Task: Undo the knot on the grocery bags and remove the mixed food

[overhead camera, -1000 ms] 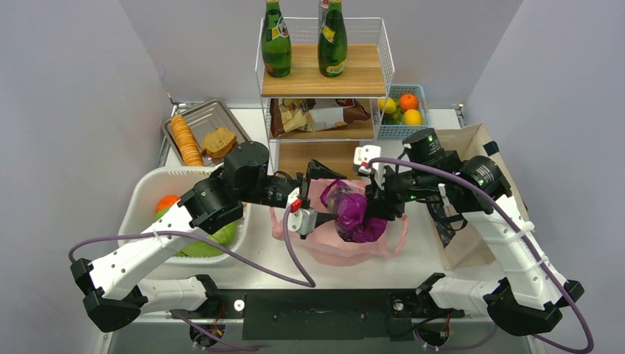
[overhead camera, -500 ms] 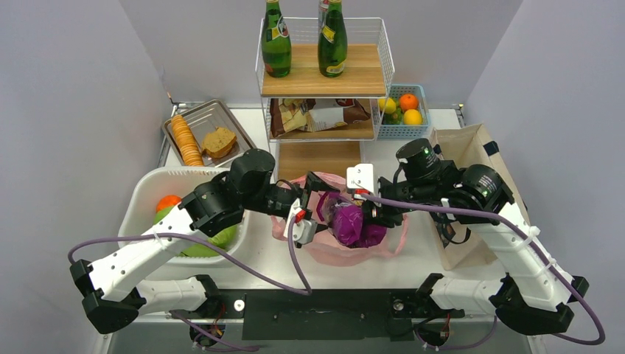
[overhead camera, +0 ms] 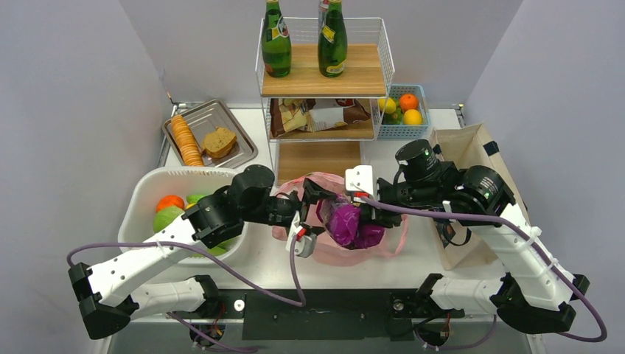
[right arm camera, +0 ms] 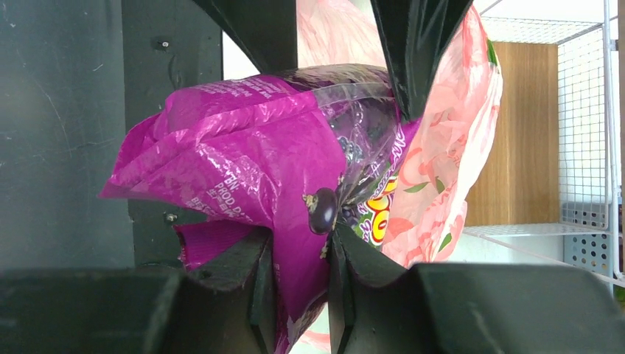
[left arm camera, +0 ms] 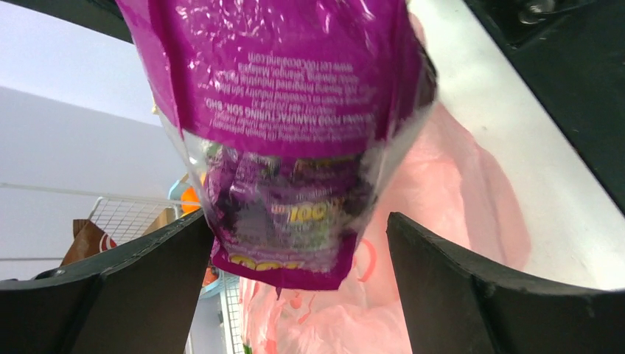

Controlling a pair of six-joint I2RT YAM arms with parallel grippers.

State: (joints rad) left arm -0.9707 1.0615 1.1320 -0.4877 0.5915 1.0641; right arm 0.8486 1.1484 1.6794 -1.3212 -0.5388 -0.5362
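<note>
The pink grocery bag [overhead camera: 332, 249] lies slack on the table between the arms; no knot shows. My right gripper [overhead camera: 367, 218] is shut on a purple snack packet [overhead camera: 345, 221] and holds it above the bag. In the right wrist view the fingers [right arm camera: 258, 280] pinch the packet's [right arm camera: 243, 155] edge, with the bag [right arm camera: 449, 140] behind. My left gripper [overhead camera: 318, 206] is open beside the packet. In the left wrist view its jaws stand wide apart on either side of the packet's [left arm camera: 287, 147] lower end, over the bag [left arm camera: 457, 214]. Other food is in view.
A white tub [overhead camera: 144, 193] with green and orange fruit stands at the left. A metal tray of biscuits [overhead camera: 210, 134] is behind it. A wire shelf with green bottles [overhead camera: 276, 44] and a blue fruit basket [overhead camera: 402, 110] are at the back. A beige tote [overhead camera: 475, 147] stands right.
The right gripper has hardly moved with the purple packet. The left arm has moved down, its open fingers now around the packet's end.
</note>
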